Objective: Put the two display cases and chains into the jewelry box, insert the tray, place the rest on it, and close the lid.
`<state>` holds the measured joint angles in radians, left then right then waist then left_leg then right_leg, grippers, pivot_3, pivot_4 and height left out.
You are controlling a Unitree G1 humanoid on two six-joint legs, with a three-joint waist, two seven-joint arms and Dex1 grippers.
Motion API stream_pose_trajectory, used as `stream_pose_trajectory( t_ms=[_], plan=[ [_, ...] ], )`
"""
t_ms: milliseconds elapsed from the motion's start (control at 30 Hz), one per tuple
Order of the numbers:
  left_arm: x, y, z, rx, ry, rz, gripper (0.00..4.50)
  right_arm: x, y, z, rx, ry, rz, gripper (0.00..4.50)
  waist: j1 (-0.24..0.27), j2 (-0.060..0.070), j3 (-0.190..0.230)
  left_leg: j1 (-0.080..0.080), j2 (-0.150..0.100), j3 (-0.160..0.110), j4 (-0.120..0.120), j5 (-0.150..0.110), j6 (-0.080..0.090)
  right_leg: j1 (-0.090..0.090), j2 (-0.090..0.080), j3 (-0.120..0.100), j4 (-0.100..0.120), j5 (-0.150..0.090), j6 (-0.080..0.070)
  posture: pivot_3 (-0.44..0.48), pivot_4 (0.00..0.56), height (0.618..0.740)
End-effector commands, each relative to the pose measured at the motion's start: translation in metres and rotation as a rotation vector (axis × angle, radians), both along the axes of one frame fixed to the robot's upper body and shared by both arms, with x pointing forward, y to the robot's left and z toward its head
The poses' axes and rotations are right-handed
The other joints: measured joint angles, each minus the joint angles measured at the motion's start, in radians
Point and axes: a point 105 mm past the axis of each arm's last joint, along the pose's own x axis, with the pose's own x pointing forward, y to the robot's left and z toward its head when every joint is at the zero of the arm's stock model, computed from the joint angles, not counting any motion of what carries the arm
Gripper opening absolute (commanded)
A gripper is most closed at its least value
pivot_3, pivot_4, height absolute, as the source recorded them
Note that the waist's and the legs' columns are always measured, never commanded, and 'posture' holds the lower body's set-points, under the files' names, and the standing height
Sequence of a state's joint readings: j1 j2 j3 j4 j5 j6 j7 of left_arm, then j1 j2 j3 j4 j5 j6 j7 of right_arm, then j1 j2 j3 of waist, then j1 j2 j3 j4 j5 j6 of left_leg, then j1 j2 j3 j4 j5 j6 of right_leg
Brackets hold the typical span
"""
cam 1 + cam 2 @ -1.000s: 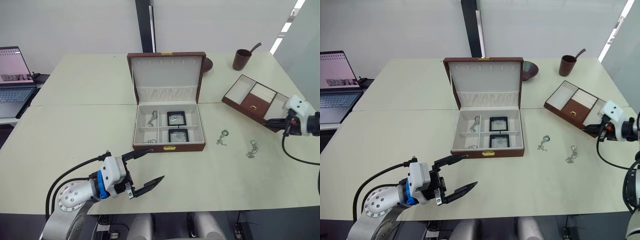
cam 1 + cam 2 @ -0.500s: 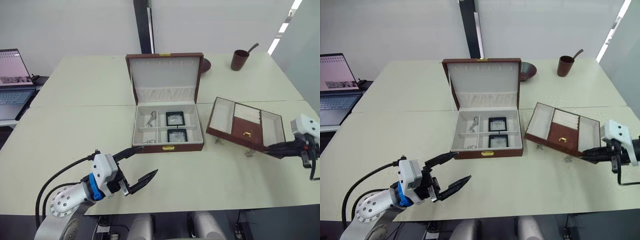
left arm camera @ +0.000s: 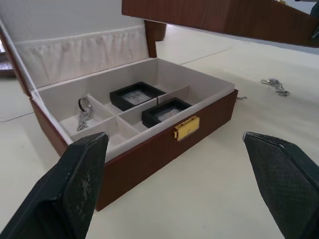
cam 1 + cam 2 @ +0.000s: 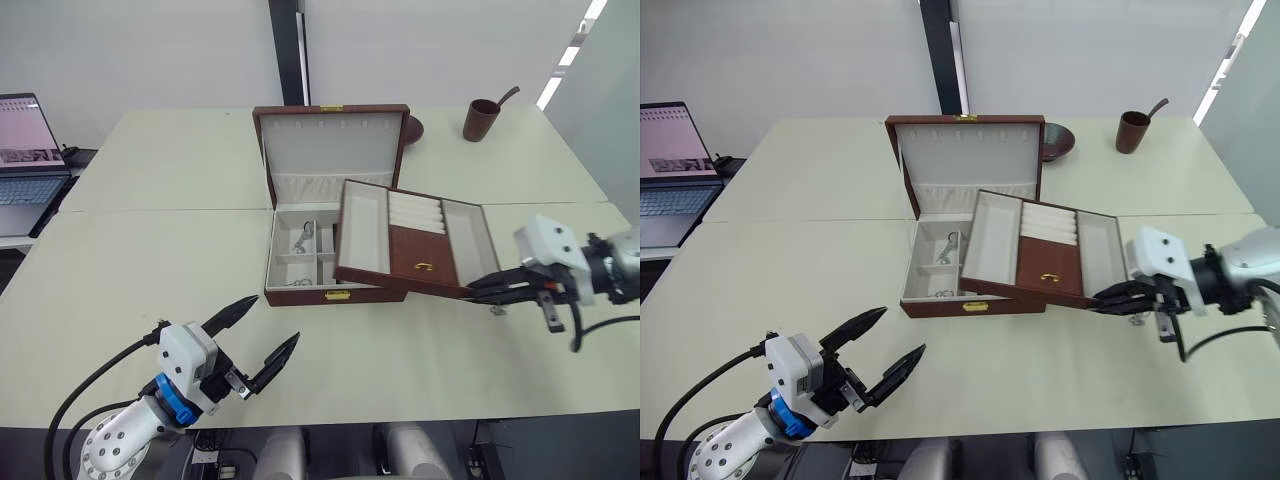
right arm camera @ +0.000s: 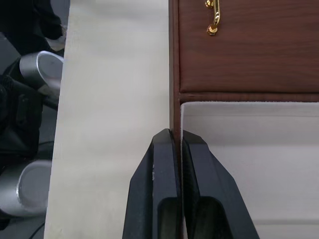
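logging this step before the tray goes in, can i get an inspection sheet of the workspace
surface: pale table, two tops butted together.
job's things: jewelry box open, lid upright; two display cases and two chains in its compartments. tray held tilted above the box's right side. two chains on the table.
clutter: brown cup with a handle sticking out, dark bowl behind the lid.
grippers: right claw pinching the tray's rim; left claw open, empty, in front of the box.
cables: black cable along the left arm, another by the right.
surroundings: laptop at far left, white wall, dark post.
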<state>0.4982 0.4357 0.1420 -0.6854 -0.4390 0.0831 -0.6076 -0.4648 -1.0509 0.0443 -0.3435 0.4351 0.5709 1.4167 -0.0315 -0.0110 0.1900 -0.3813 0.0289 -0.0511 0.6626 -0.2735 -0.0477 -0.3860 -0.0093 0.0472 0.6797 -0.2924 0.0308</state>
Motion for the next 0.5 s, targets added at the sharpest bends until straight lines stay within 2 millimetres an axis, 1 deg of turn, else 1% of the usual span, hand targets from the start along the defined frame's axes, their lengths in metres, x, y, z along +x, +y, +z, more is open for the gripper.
stream_pose_trajectory(
  t_ms=[33, 100, 233, 367, 500],
  plan=[
    [-0.004, -0.003, 0.011, 0.011, -0.05, 0.026, 4.5, 0.006, 0.013, 0.0, -0.022, -0.032, 0.043, 0.02, 0.002, -0.001, 0.0, 0.0, 0.0, 0.0, 0.0, 0.0, 0.0, 0.0, 0.0, 0.0, 0.0, 0.0, 0.0, 0.0, 0.15, 0.74],
    [-0.006, -0.003, 0.012, -0.001, -0.05, 0.053, 4.5, 0.013, 0.019, -0.007, -0.068, -0.03, 0.035, 0.02, 0.004, -0.001, 0.0, -0.001, 0.0, 0.0, 0.0, 0.0, 0.0, 0.0, -0.001, 0.0, 0.0, 0.0, 0.0, 0.0, 0.15, 0.74],
    [-0.009, -0.002, 0.015, -0.015, -0.055, 0.098, 4.5, 0.031, 0.029, -0.015, -0.117, -0.041, -0.013, 0.02, 0.003, -0.002, 0.001, -0.001, -0.001, 0.0, 0.0, 0.0, 0.0, -0.001, -0.002, 0.0, 0.0, 0.0, 0.0, 0.0, 0.15, 0.74],
    [-0.013, -0.003, 0.016, -0.022, -0.05, 0.119, 4.5, 0.037, 0.043, -0.017, -0.111, -0.066, -0.003, 0.02, 0.003, -0.002, 0.001, -0.001, -0.001, 0.0, 0.0, 0.0, 0.0, -0.001, -0.001, 0.0, 0.0, 0.0, 0.0, 0.0, 0.15, 0.74],
    [-0.014, 0.003, 0.016, -0.042, -0.044, 0.166, 4.5, 0.044, 0.06, -0.019, -0.111, -0.093, -0.01, 0.02, -0.004, -0.002, 0.001, -0.001, 0.0, 0.001, 0.0, 0.0, 0.0, -0.002, -0.001, 0.0, 0.0, 0.0, 0.0, 0.0, 0.15, 0.74]
  ],
)
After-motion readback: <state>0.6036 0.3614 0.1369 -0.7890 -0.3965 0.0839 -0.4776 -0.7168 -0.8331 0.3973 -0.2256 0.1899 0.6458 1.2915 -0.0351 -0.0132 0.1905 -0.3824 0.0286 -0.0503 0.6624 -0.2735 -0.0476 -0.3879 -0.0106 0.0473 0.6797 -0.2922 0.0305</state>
